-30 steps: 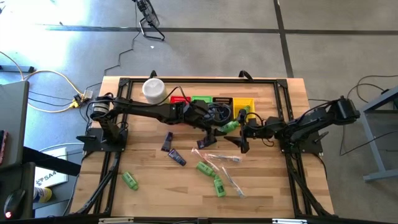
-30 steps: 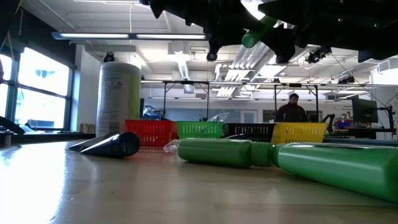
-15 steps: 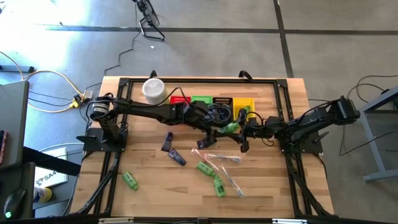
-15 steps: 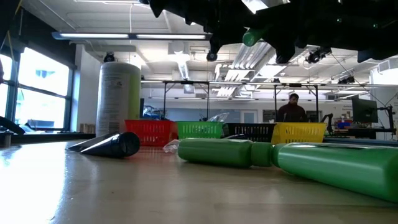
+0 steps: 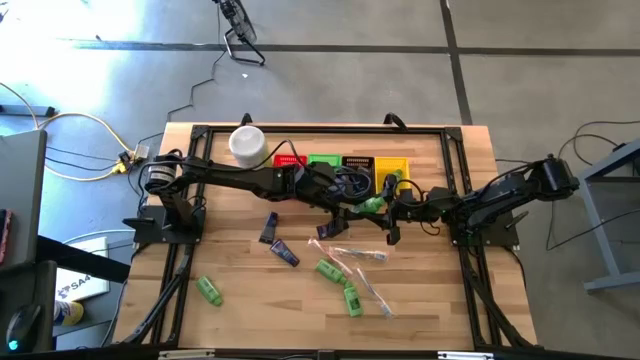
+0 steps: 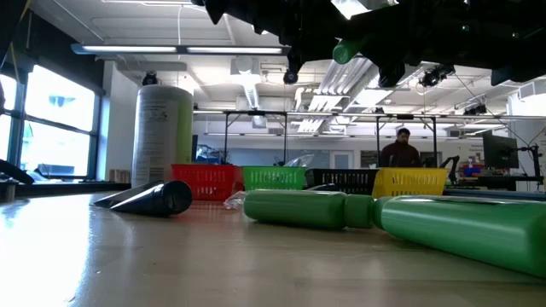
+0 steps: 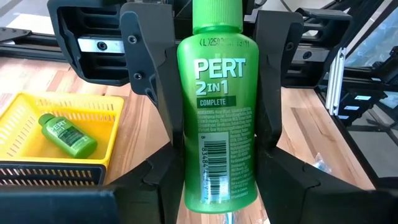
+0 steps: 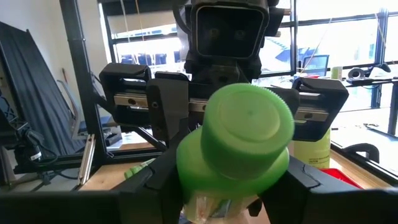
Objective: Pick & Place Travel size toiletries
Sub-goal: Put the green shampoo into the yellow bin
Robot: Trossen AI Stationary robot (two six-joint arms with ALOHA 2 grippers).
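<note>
A bright green mini bottle (image 5: 372, 205) hangs in the air over the middle of the table, just in front of the yellow basket (image 5: 403, 163). Its cap (image 8: 249, 124) points toward the table's right. My left gripper (image 5: 356, 210) reaches in from the left and is shut on the bottle. My right gripper (image 5: 393, 212) comes from the right and is shut on the cap end. More toiletries lie on the wood below: green bottles (image 5: 330, 270), dark purple tubes (image 5: 270, 228) and clear-wrapped sticks (image 5: 357, 256). My left gripper pinches the bottle's lower body (image 7: 217, 186), near its base, between its two fingers (image 7: 163, 180). The fingers come level from the table's left and lie along the bottle. The bottle is lifted clear of the table, cap away from this gripper. My right gripper pinches the bottle's upper body just below the cap (image 8: 193, 163) between its two fingers (image 8: 155, 180). The fingers come roughly level from the table's right and lie along the bottle, one on each side (image 7: 149, 81). The cap faces this wrist.
Red (image 5: 290, 160), green (image 5: 322, 160), black (image 5: 357, 163) and yellow baskets stand in a row at the far middle; the yellow one holds a green bottle (image 7: 65, 134). A tall white canister (image 5: 246, 143) stands far left. Another green bottle (image 5: 208, 290) lies near left.
My right gripper has shut from wide open onto the bottle's cap end, without moving from its place. The left gripper and the bottle have kept still.
</note>
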